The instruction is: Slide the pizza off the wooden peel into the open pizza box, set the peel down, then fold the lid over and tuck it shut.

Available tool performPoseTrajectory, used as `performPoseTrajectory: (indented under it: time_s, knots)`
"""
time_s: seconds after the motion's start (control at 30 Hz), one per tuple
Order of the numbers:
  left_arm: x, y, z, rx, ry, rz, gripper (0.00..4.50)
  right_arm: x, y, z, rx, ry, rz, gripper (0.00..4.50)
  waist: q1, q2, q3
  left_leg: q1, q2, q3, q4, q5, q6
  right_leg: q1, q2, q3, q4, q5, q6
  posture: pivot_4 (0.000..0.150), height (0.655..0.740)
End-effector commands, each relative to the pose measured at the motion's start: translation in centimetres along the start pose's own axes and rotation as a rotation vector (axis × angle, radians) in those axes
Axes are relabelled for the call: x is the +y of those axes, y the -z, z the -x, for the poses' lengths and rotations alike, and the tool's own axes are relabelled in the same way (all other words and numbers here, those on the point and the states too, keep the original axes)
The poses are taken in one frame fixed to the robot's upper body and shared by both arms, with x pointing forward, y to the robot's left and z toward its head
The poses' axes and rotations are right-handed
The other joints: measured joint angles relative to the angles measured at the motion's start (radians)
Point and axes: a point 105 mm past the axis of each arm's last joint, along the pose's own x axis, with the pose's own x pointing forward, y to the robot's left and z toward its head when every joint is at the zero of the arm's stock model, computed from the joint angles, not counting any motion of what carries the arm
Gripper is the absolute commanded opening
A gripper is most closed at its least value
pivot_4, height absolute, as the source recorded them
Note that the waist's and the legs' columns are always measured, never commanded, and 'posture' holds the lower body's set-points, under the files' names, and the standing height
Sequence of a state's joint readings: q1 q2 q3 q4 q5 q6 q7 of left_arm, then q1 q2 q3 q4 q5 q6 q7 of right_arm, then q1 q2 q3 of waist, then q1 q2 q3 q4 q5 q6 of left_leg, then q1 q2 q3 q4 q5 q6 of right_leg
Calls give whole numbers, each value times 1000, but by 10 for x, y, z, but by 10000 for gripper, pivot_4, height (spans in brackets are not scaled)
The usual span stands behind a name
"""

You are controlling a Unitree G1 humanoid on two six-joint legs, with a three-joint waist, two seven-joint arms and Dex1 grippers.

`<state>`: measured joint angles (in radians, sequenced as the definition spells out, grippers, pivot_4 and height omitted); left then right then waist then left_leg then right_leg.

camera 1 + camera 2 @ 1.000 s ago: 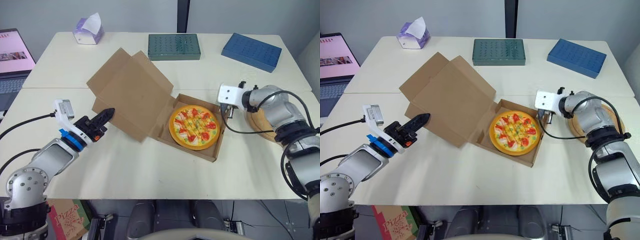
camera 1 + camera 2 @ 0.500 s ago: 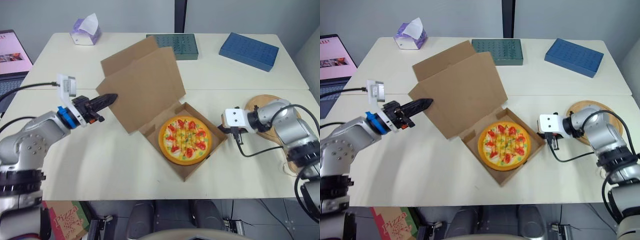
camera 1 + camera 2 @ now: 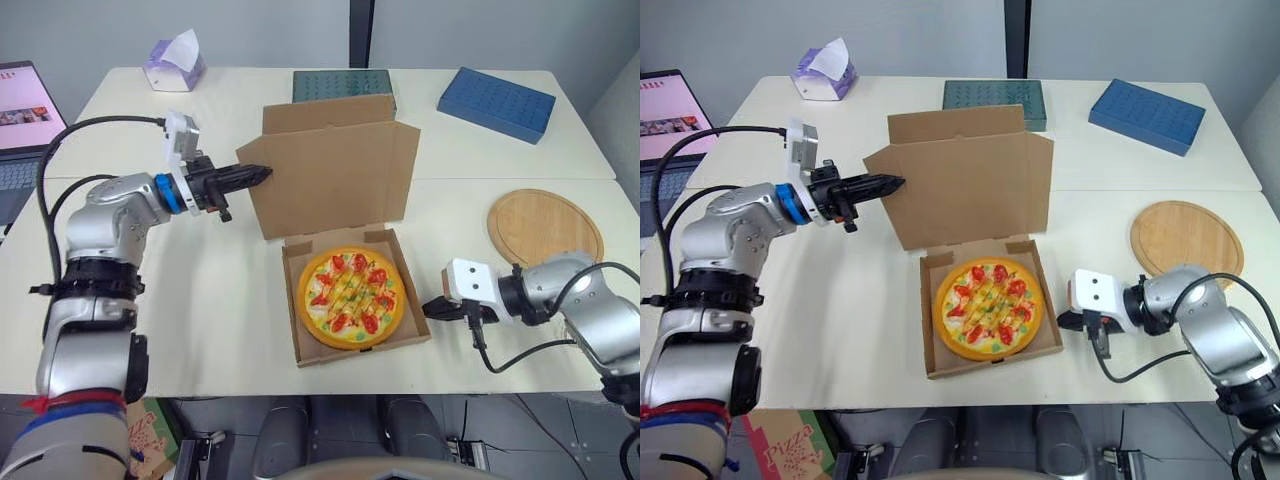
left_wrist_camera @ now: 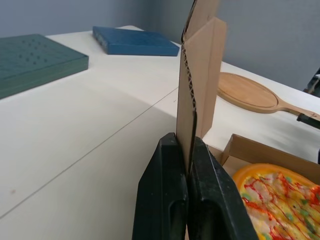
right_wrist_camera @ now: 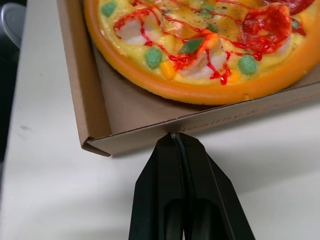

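The pizza [image 3: 350,297] lies in the open cardboard box [image 3: 296,340] near the table's front. The lid [image 3: 335,175] stands almost upright behind it. My left gripper [image 3: 256,175] is shut on the lid's left edge; in the left wrist view the cardboard lid [image 4: 202,75] is pinched between the fingers [image 4: 165,200]. My right gripper [image 3: 432,307] is shut and empty, its tips against the box's right wall [image 5: 90,90], next to the pizza [image 5: 200,40]. The wooden peel [image 3: 545,225] lies flat on the table to the right, away from both grippers.
A green tray [image 3: 343,84] lies just behind the raised lid and a blue box [image 3: 497,102] at the back right. A tissue box [image 3: 176,62] stands at the back left, and a laptop [image 3: 22,100] sits beyond the table's left edge.
My left gripper has swung the lid up from lying back to nearly upright. The box has turned square to the table's front. My right gripper has come forward to the box's right wall.
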<state>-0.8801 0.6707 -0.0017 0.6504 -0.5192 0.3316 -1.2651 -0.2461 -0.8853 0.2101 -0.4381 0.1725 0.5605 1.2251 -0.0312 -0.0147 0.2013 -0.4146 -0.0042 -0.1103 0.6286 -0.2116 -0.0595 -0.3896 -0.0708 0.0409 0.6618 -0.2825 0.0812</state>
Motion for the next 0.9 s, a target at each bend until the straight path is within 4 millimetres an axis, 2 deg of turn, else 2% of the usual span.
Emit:
performPoseTrajectory:
  time_s: [0.03, 0.17, 0.27, 0.43, 0.63, 0.73, 0.9]
  knots:
    - [-1, -10, -3, 0, 64, -70, 0, 2, -18, 3, -48, 48, 33, 611, -2, 0, 0, 0, 0, 0, 0, 0, 0, 0, 0, 0, 0, 0, 0, 1500, 7279]
    - [1, -15, -4, 0, 87, -113, 0, -17, -12, 14, -25, 181, 38, 611, -1, 0, 0, 0, 0, 0, 0, 0, 0, 0, 0, 0, 0, 0, 0, 1500, 7279]
    - [2, -17, -4, 6, 97, -155, 0, -43, -15, 35, -100, 359, -14, 6580, 0, -2, 1, 0, 0, 0, 0, 0, 0, 0, 0, 0, 0, 0, 0, 1500, 7279]
    - [6, -25, -7, -20, 72, -202, 0, -79, -39, 62, -302, 601, -95, 24194, -2, -3, 2, 0, 0, -1, 0, 0, 0, 0, 0, 0, 2, 0, 0, 1500, 7279]
    - [4, -29, -12, -32, 81, -239, 0, -115, -57, 68, -418, 784, -199, 44917, -2, -3, 2, 0, 0, -1, 0, 0, 0, 0, 0, 0, 3, 0, 0, 1500, 7279]
    - [3, -30, -14, -33, 90, -244, 0, -128, -66, 66, -465, 807, -258, 44917, -2, -3, 2, 0, 0, -1, 0, 0, 0, -1, 0, 0, 4, 0, 0, 1500, 7279]
    - [2, -29, -15, -27, 96, -249, 0, -136, -79, 60, -506, 788, -289, 44917, -4, -3, 2, 0, 0, -1, 0, 0, 0, -1, 0, 0, 4, 0, 0, 1500, 7279]
